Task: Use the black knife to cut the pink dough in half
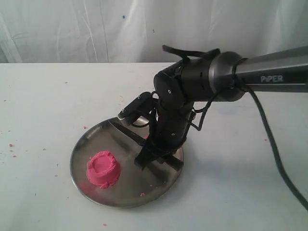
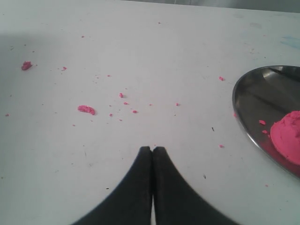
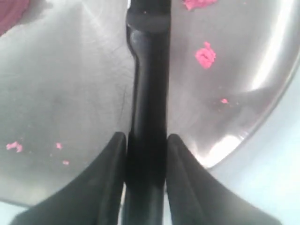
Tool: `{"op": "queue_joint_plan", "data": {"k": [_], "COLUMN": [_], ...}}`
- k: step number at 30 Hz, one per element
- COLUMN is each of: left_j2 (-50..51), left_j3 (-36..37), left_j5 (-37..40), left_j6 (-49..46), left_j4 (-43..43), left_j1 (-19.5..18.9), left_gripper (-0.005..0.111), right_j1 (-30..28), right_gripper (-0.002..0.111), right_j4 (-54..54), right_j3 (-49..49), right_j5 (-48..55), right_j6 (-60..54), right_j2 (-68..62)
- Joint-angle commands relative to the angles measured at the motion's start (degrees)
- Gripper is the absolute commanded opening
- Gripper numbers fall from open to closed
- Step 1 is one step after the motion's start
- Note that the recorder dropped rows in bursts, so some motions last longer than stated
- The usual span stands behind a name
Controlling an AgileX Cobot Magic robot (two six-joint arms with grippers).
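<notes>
The pink dough (image 1: 102, 169) is one round mound with a dimpled top on the near left part of the steel plate (image 1: 125, 144). My right gripper (image 1: 151, 154) reaches down onto the plate's right side, to the right of the dough and apart from it. In the right wrist view the black knife (image 3: 149, 84) is held just above the plate (image 3: 70, 93), and the right gripper (image 3: 146, 140) has a finger pressed on each side of its handle. My left gripper (image 2: 152, 149) is shut and empty over the bare table, left of the plate (image 2: 248, 117) and the dough (image 2: 288, 136).
Pink crumbs (image 2: 86, 109) lie scattered on the white table left of the plate, and a few crumbs (image 3: 205, 55) lie inside it. The right arm's black cable (image 1: 274, 149) hangs to the table on the right. A white curtain backs the table.
</notes>
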State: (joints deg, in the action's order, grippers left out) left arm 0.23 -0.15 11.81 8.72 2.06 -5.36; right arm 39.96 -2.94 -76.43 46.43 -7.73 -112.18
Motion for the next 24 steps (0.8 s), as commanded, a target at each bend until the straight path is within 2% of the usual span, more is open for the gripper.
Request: {"op": "queue_joint_plan", "data": {"k": [1,6,10,20,24], "left_j2": [-0.2,-0.2,-0.2,-0.2,-0.2], "left_j3": [0.2,0.2,0.2,0.2,0.2], "left_j5": [-0.2,-0.2,-0.2,-0.2,-0.2], "left_j6": [-0.2,-0.2,-0.2,-0.2,-0.2], "left_j4": [0.5,0.5,0.5,0.5,0.5], "left_j1": [0.3,0.3,0.3,0.3,0.3], "left_gripper": [0.000,0.000,0.000,0.000,0.000], "right_j1": [0.0,0.0,0.0,0.0,0.0], "right_gripper": [0.014,0.014,0.014,0.014,0.014], "right_j4": [0.2,1.1,1.6,1.8,2.1], "right_j3": [-0.3,-0.1,2.5,8.0,8.9], "right_j5": [7.6,18.3,20.1,5.5,4.0], "right_j6": [0.3,0.3,0.4,0.4,0.4], "right_j2": [5.4,6.4,6.4,6.4,6.1]}}
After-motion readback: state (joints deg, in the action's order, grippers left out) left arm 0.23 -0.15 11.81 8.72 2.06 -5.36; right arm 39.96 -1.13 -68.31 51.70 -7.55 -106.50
